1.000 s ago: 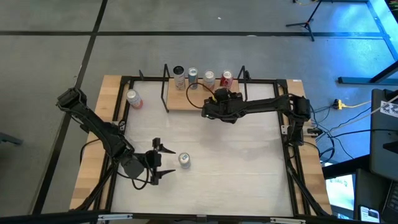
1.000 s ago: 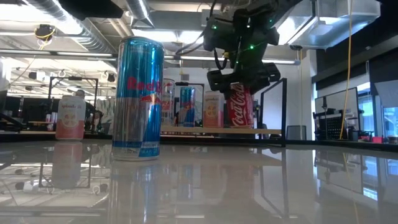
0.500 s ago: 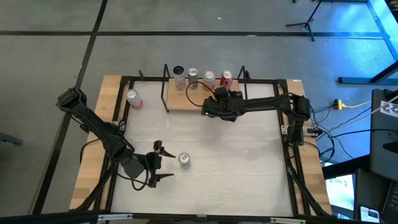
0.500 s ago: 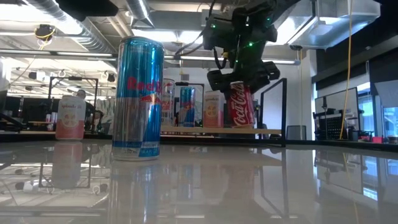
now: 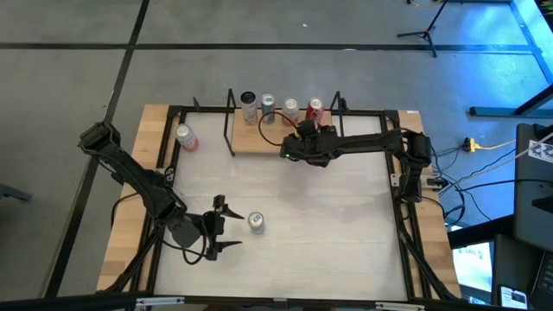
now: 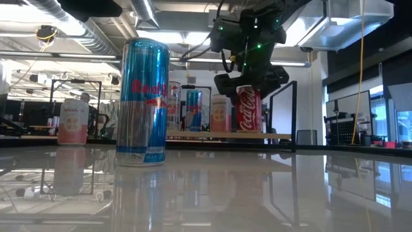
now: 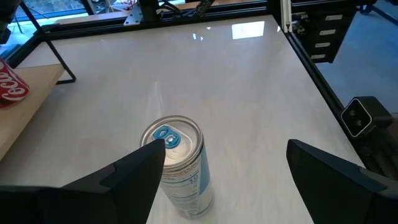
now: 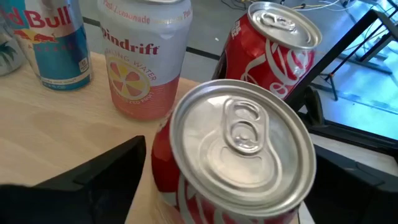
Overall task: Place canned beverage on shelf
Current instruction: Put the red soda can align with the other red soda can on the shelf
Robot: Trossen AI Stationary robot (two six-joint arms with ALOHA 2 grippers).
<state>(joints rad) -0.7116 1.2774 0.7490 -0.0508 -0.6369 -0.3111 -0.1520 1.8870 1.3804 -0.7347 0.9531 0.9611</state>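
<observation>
Placing step: the right gripper point(image 6: 251, 80) is over the shelf point(image 5: 251, 140) at the bench's 12 o'clock edge, its fingers either side of a cola can point(image 6: 250, 111).
Cola can: upright, its base looking to be down on the shelf board at the 3 o'clock end, just at 6 o'clock of a second red can point(image 8: 273, 43) in the back row.
Right fingers: they flank the can's upper part; I cannot tell whether they grip it or have let go.
Key relation: the can's long axis is vertical and the fingers straddle it, so a clean exit is probably straight up or back toward 6 o'clock, away from the row.
Risk: a sideways drag could tip it into its neighbours.
Left gripper point(image 5: 223, 225): at the bench's 7 o'clock, fingers wide open and empty.
Blue can point(image 5: 256, 222): upright on the bench, just at 3 o'clock of the left fingers; the left arm is much the nearer to it.
</observation>
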